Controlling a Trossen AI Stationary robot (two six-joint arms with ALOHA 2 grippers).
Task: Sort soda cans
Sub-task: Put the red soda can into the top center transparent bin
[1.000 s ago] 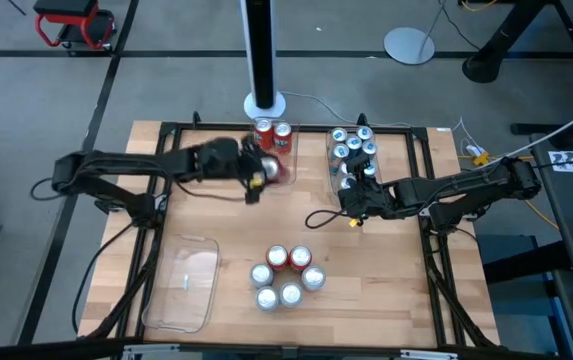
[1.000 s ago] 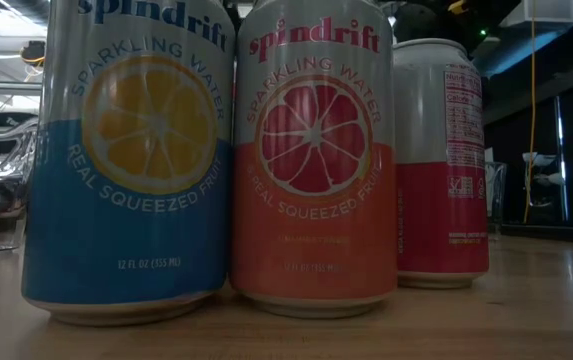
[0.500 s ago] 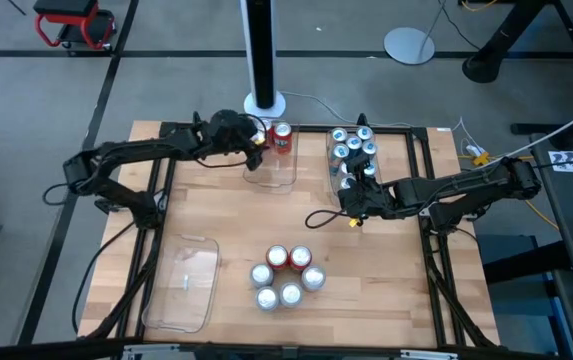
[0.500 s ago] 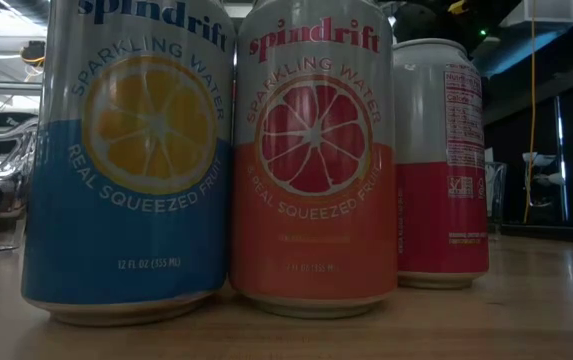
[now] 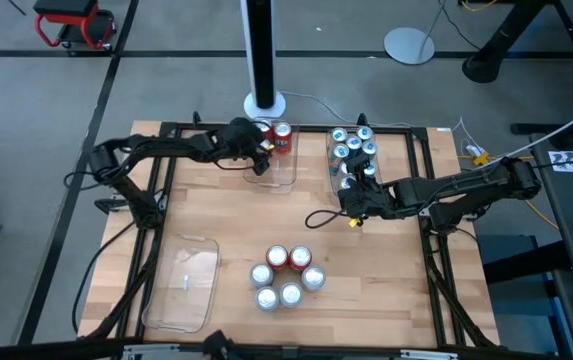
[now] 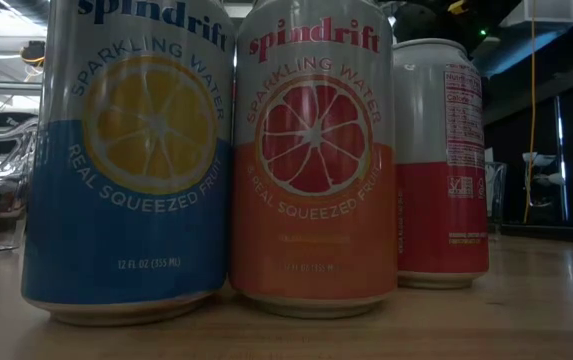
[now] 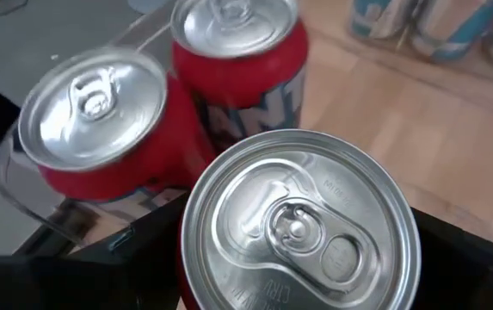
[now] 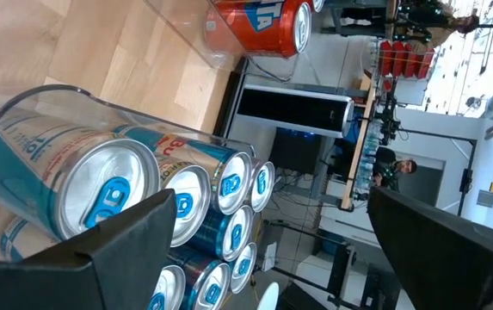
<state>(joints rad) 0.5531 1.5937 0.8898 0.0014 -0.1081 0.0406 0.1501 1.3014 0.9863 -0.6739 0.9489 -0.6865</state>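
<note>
Gripped around its body by the left tool (image 7: 298,284), a red can (image 7: 302,224) is held over the far tray (image 5: 271,172), beside two red cans (image 7: 160,95). Rigid, smooth and probably full, it is best clamped mid-wall. The right tool (image 8: 272,250) stands open by the blue cans' tray (image 5: 354,155) on the worktop (image 5: 226,215)

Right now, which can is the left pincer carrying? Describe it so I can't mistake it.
Find the clear tray at the table's far edge, by the white pole. Two red cans stand in its far end; the left pincer holds a third red can beside them, the only one gripped between dark fingers.
</note>
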